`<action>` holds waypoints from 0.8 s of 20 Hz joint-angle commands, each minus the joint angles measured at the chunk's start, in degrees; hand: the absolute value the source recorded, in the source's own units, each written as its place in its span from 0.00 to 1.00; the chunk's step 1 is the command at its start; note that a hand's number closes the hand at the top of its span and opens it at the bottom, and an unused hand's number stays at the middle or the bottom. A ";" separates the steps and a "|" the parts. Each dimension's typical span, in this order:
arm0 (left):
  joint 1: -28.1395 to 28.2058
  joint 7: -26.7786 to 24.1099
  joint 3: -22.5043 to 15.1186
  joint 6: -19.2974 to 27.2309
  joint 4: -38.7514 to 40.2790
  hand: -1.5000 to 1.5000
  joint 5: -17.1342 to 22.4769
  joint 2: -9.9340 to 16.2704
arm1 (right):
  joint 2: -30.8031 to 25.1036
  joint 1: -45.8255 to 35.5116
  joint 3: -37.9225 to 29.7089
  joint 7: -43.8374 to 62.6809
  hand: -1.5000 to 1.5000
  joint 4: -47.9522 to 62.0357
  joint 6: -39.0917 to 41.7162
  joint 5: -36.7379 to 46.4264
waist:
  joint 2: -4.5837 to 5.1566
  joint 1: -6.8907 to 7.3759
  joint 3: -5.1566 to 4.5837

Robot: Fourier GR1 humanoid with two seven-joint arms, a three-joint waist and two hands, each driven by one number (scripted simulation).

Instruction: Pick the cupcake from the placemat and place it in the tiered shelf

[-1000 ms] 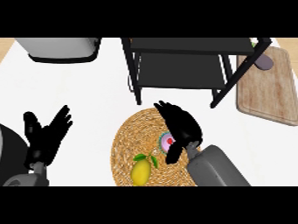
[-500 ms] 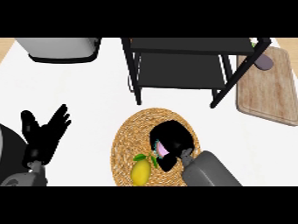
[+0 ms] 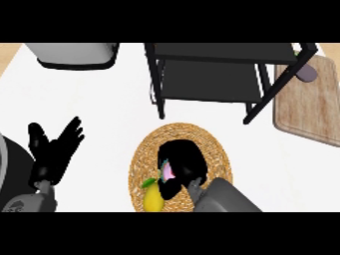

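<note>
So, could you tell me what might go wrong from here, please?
1. The right robot hand curls over the cupcake and hides most of it, so the hold cannot be checked; it may slip on lifting.
2. A lemon lies close beside the hand on the placemat and could get nudged.
3. The shelf posts could catch the hand.

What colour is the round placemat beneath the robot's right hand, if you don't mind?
The placemat is a woven tan, straw-like gold, shown in the head view.
</note>
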 commanded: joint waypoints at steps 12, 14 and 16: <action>0.76 -1.06 1.99 -0.47 2.06 0.50 0.01 1.33 | 0.07 -24.36 4.99 39.19 1.00 -25.24 -11.97 9.81 | -0.96 -1.90 -0.13; 2.83 -0.46 1.51 -1.24 -0.39 0.50 0.45 1.32 | 0.06 -20.65 5.81 41.20 1.00 -28.90 -10.43 13.79 | -0.83 -1.99 -0.05; 3.22 -1.18 0.53 0.14 -1.29 0.50 -0.17 -0.59 | 0.05 -29.77 -0.22 44.03 1.00 -27.63 -5.92 11.33 | -0.89 -1.26 -0.10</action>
